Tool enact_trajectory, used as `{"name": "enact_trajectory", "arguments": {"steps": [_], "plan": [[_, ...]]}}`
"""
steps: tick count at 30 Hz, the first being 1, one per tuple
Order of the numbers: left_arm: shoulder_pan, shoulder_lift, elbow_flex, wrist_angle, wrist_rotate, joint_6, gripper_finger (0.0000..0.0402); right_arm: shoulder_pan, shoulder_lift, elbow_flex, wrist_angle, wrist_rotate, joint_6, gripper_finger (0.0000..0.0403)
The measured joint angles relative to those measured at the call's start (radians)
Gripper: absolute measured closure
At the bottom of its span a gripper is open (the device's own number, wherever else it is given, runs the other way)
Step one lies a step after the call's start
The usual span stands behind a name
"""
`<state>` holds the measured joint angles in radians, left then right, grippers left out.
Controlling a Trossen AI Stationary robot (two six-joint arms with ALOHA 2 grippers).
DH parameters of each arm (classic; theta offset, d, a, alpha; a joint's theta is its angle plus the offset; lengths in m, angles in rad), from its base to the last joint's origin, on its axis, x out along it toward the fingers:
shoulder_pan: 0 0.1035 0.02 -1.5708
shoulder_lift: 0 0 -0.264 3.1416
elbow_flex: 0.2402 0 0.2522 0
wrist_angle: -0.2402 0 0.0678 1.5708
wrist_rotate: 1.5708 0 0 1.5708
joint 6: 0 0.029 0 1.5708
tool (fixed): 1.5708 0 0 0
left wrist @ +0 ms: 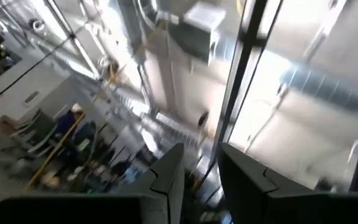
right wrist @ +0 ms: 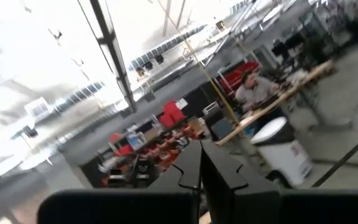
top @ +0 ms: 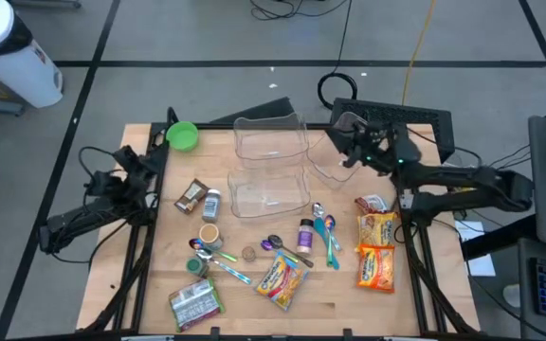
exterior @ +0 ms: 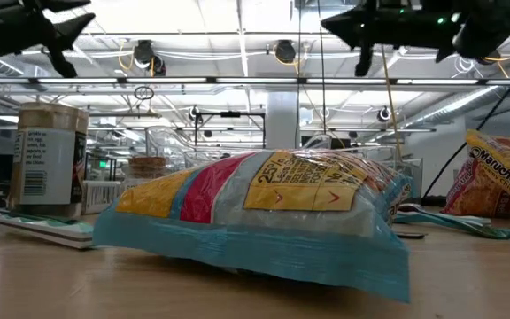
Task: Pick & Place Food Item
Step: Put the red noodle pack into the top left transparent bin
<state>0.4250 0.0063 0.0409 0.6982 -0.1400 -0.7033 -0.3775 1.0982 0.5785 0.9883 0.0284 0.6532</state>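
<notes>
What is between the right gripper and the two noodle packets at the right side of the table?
A small red-and-white packet. The right gripper is shut and empty, raised near the far clear tubs. The noodle packets lie flat on open wood, with the small packet at their far end and the spoons to their left, off the direct line.

Two dark, jointed arms with black cabling; the right arm (top: 453, 178) shows a small green light.

The tabletop (top: 154, 284) is pale, light-brown wood. A bright green bowl (top: 182, 135) sits near its far left corner. By the right edge lie two orange-and-yellow noodle packets (top: 376, 248) with red lettering. Near the front edge, a snack bag (exterior: 264, 213) shows yellow, red and light blue panels; two teal spoons (top: 330, 237) lie mid-tabletop beside a purple-labelled bottle (top: 305, 232).
</notes>
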Motion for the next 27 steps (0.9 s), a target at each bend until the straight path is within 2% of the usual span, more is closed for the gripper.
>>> {"name": "enact_trajectory", "arguments": {"steps": [4,7,9,12,15,17,22,27], "plan": [[0.000,0.000,0.014,0.056,-0.045,-0.008,0.0300,0.000,0.081,0.000,0.032,0.000,0.152,0.0403],[0.000,0.005,0.094,0.006,-0.028,0.062,0.0300,0.000,0.127,0.000,0.028,-0.003,0.242,0.0403],[0.000,0.029,0.181,-0.138,0.004,0.127,0.0300,0.000,0.147,0.000,0.032,-0.004,0.306,0.0403],[0.000,0.099,0.369,-0.444,0.043,0.232,0.0300,0.000,0.169,0.000,0.032,-0.004,0.358,0.0403],[0.000,0.210,0.575,-0.746,0.054,0.322,0.0300,0.000,0.178,0.000,0.031,-0.004,0.358,0.0403],[0.000,0.298,0.696,-0.887,0.063,0.368,0.0300,0.000,0.181,0.000,0.031,-0.003,0.357,0.0403],[0.000,0.480,0.898,-1.023,0.089,0.472,0.0300,0.000,0.182,0.000,0.028,-0.003,0.357,0.0403],[0.000,0.609,0.973,-1.028,0.089,0.520,0.0300,0.000,0.182,0.000,0.033,-0.002,0.357,0.0403]]}}
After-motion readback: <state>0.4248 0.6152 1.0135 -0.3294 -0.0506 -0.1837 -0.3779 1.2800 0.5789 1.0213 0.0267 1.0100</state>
